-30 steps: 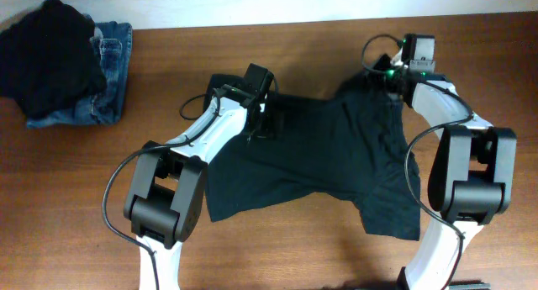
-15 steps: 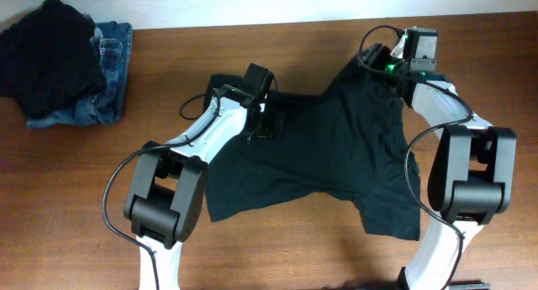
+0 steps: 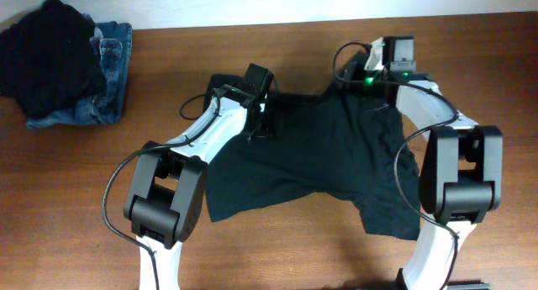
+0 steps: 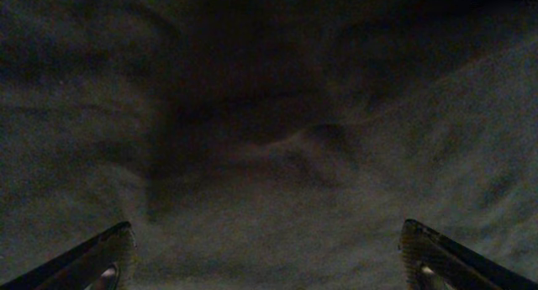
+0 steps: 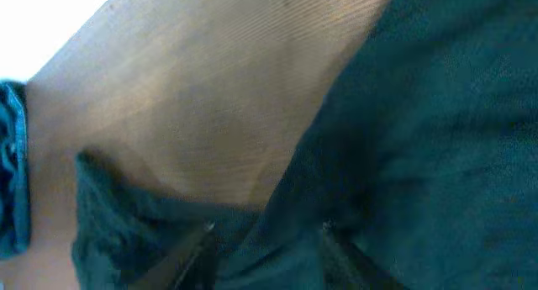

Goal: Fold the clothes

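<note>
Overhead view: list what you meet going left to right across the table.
black cloth heap → blue jeans → left arm's base → T-shirt → right arm's base

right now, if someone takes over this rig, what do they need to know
The left gripper is open over the upper left part of the T-shirt, holding nothing.
The right gripper looks partly open on the shirt's far right corner.
The T-shirt lies spread and wrinkled mid-table.
Done: no fold completed.
Left: every fold.
</note>
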Robot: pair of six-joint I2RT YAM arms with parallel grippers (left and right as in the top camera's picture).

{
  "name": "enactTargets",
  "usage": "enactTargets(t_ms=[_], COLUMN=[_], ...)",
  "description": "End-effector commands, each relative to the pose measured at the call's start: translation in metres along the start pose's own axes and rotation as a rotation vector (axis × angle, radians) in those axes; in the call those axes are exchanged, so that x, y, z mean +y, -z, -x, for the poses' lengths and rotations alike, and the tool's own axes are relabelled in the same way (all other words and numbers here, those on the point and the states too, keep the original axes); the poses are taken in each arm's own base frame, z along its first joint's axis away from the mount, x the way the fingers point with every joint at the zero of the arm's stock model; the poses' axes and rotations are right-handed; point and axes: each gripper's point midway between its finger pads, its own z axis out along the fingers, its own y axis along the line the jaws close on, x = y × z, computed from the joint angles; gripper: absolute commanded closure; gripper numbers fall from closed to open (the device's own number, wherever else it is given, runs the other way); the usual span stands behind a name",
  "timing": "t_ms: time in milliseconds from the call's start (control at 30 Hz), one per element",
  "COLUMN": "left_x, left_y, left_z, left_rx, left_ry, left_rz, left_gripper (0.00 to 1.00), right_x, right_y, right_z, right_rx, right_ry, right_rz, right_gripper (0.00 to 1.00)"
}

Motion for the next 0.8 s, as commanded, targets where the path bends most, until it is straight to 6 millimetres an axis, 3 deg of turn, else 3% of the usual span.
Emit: enactTargets(t_ms=[0,167,333,767], left_x=[-0.001,-0.001,-0.001,-0.001], left_y=[0.000,0.000,0.000,0.000], left_z=[0.000,0.000,0.000,0.000], left_rx=[-0.001,-0.001,-0.002,-0.002], left_ry=[-0.002,-0.002,-0.001,0.006], left_rz=[0.005,0.005,0.005,0.004], left_gripper=[0.01,0.01,0.01,0.01], right_x=[-0.009,-0.007,-0.006,-0.014], right_y=[-0.007,-0.012,-0.012,-0.017], right_z=[-0.013,-0.018,-0.017,-0.010], right_rx=[0.008,-0.003,-0.011,-0.053], right_ry=[-0.059,-0.070,-0.094,-0.143], right_rz=[-0.117,-0.165,-0.168,-0.195], right_gripper=[0.68,0.70,0.61,0.60])
